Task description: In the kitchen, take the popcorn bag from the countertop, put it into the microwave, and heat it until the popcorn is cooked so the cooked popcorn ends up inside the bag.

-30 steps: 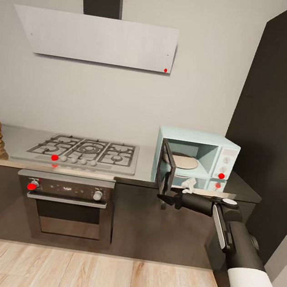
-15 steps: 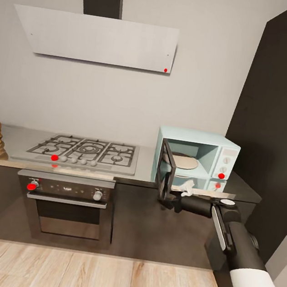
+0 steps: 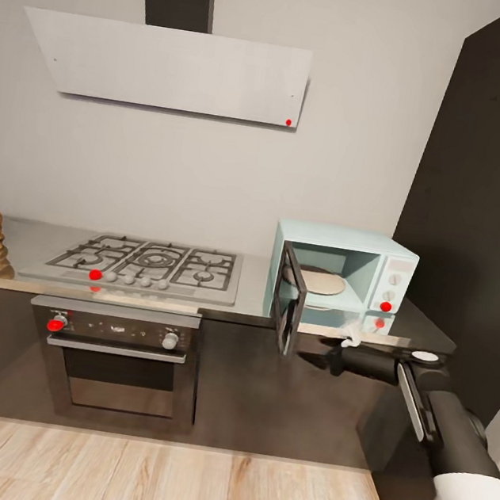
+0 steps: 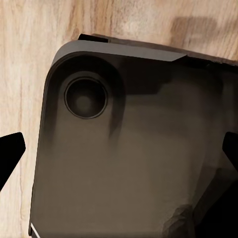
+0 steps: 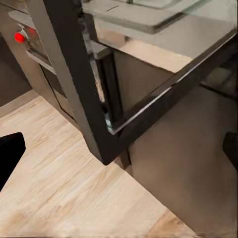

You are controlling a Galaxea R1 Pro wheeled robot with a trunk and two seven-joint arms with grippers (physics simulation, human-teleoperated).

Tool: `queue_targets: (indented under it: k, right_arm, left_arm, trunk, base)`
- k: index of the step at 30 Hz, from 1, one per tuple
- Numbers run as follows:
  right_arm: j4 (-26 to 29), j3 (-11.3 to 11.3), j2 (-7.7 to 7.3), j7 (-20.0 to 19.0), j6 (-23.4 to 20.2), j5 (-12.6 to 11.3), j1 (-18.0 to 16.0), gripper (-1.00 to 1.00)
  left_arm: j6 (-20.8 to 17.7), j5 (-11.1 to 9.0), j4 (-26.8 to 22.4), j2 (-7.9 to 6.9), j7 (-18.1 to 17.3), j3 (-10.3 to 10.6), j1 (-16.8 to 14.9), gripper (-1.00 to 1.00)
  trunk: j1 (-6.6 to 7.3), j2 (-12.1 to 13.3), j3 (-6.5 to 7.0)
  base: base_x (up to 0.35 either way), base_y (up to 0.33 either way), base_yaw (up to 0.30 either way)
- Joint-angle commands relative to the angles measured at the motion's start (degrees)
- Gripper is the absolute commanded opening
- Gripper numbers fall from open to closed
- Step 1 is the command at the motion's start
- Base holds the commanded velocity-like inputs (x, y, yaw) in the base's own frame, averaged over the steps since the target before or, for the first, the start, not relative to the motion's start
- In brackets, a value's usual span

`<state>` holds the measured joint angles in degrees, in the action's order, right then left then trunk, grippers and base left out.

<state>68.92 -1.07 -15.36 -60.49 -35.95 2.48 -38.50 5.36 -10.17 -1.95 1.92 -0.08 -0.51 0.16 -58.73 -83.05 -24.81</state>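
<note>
Right arm [image 3: 392, 371]: now drawn back to the right, away from the microwave door [image 3: 289, 300]; a second ago its gripper [image 3: 307, 359] sat level with the door's lower edge, half a second ago right against it. Gripper: now apart from the door, right of its lower corner. White scrap [image 3: 352, 336] riding on the wrist: shifted right with the arm.

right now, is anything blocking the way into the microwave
Nothing visible does: the microwave has its door swung open, and its chamber holds a tan round plate. The right gripper hangs lower, beside the door.
</note>
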Motion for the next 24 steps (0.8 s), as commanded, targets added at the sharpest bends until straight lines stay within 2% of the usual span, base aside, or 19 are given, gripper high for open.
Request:
queue_targets:
  k: [1, 3, 6, 9, 12, 13, 16, 17, 18, 20, 21, 24]
  right_arm:
    - [-0.79, 0.03, -0.27, -0.12, -0.30, 0.24, -0.06, 1.00]
    - [-4.97, 0.09, -0.81, 1.23, -0.16, 0.30, -0.07, 1.00]
    - [-12.94, 0.06, -0.97, 9.22, 1.75, 0.30, -0.05, 1.00]
    - [-22.41, -0.05, -0.72, 16.40, 6.43, 0.26, -0.05, 1.00]
    - [-35.81, -0.30, -0.30, 22.82, 12.29, 0.34, -0.03, 1.00]
    - [-43.52, -0.42, -0.17, 25.20, 15.55, 0.39, -0.03, 1.00]
    - [-57.89, -0.56, 0.08, 29.08, 21.82, 0.41, 0.00, 1.00]
    - [-63.73, -0.58, 0.15, 31.16, 24.20, 0.40, 0.00, 1.00]
    - [-67.28, -0.59, 0.19, 33.11, 26.12, 0.35, 0.16, 1.00]
    - [-69.84, -0.59, 0.22, 35.44, 27.95, 0.24, 0.34, 1.00]
    - [-70.29, -0.56, 0.46, 35.89, 28.25, 0.20, 1.53, 1.00]
    - [-70.69, -0.50, 1.24, 36.99, 29.04, -0.21, 9.59, 1.00]
  left_arm:
    - [0.08, -0.38, -0.07, 0.01, -0.01, -0.01, 0.02, 1.00]
    - [0.08, -0.38, -0.07, 0.01, -0.01, -0.01, 0.01, 1.00]
    - [0.08, -0.38, -0.07, 0.01, -0.01, -0.04, 0.01, 1.00]
    - [0.09, -0.38, -0.07, 0.01, -0.01, -0.09, 0.01, 1.00]
    - [0.09, -0.38, -0.07, 0.01, -0.01, -0.10, 0.01, 1.00]
    - [0.08, -0.38, -0.07, 0.01, -0.01, -0.10, 0.01, 1.00]
    - [0.08, -0.38, -0.07, 0.01, -0.01, -0.10, 0.03, 1.00]
    - [0.10, -0.38, -0.07, 0.01, -0.01, -0.10, 0.02, 1.00]
    - [0.14, -0.38, -0.07, 0.01, -0.01, -0.10, 0.02, 1.00]
    - [0.16, -0.38, -0.07, 0.01, -0.01, -0.10, 0.02, 1.00]
    - [0.17, -0.34, -0.07, 0.01, -0.01, -0.10, 0.02, 1.00]
    - [0.15, -0.37, -0.07, 0.01, -0.01, -0.10, 0.01, 1.00]
  trunk:
    - [0.00, -0.03, -0.05]
    - [0.00, -0.03, -0.05]
    - [0.00, -0.03, -0.05]
    - [0.00, -0.03, -0.05]
    - [0.00, -0.03, -0.05]
    - [0.00, -0.03, -0.05]
    - [0.00, -0.03, -0.05]
    - [0.00, -0.03, -0.05]
    - [0.00, -0.03, -0.05]
    - [0.00, -0.03, -0.05]
    - [0.00, -0.03, -0.05]
    - [0.00, -0.03, -0.05]
  base:
    - [0.000, 0.000, 0.000]
    - [0.000, 0.000, 0.000]
    - [0.000, 0.000, 0.000]
    - [0.000, 0.000, 0.000]
    - [0.000, 0.000, 0.000]
    - [0.000, 0.000, 0.000]
    - [0.000, 0.000, 0.000]
    - [0.000, 0.000, 0.000]
    - [0.000, 0.000, 0.000]
    - [0.000, 0.000, 0.000]
    - [0.000, 0.000, 0.000]
    - [0.000, 0.000, 0.000]
